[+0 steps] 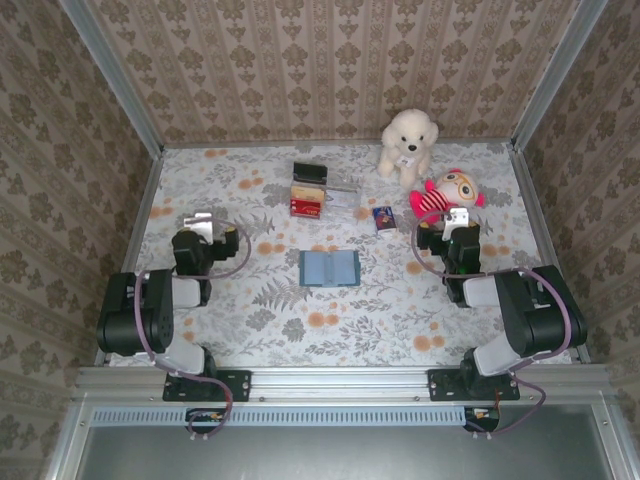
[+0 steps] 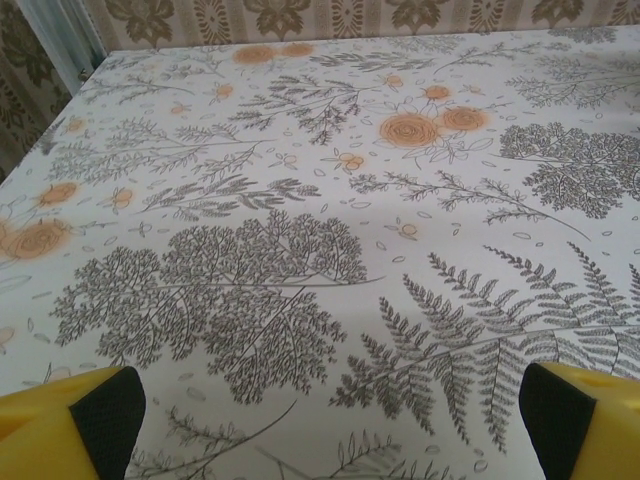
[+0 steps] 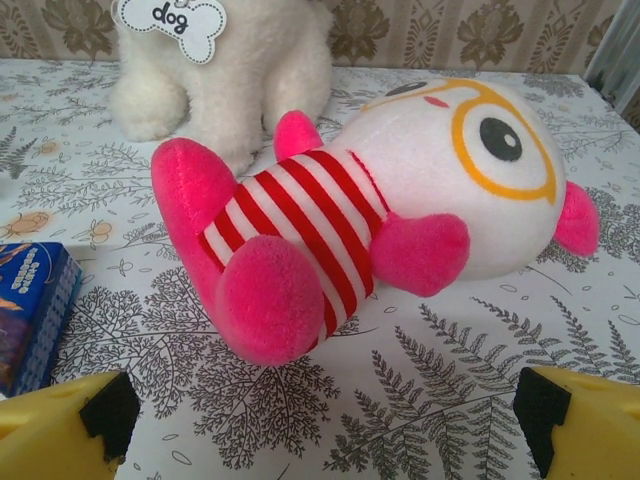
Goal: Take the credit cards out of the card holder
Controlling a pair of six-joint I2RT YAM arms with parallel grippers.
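Left end effector [image 2: 330, 418] spread, empty, over bare table [image 2: 300, 200]. Right end effector [image 3: 327, 410] also spread, facing pink striped plush [image 3: 340, 230]. Blue card holder [image 1: 330, 268] lies open mid-table, with red card [image 1: 306, 206] and dark card [image 1: 310, 172] beyond it. Risk: right reach snags plush, and flat cards skid when pinched.

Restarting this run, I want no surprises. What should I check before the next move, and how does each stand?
1. Open, empty left hand: ok.
2. Open, empty right hand: ok.
3. The card holder lies open, unobstructed, between the arms: ok.
4. Cards left inside it: cannot tell.
5. The red card and dark card lie out, beyond it: ok.
6. Free path ahead of right hand: not ok, pink plush toy lies close in front.
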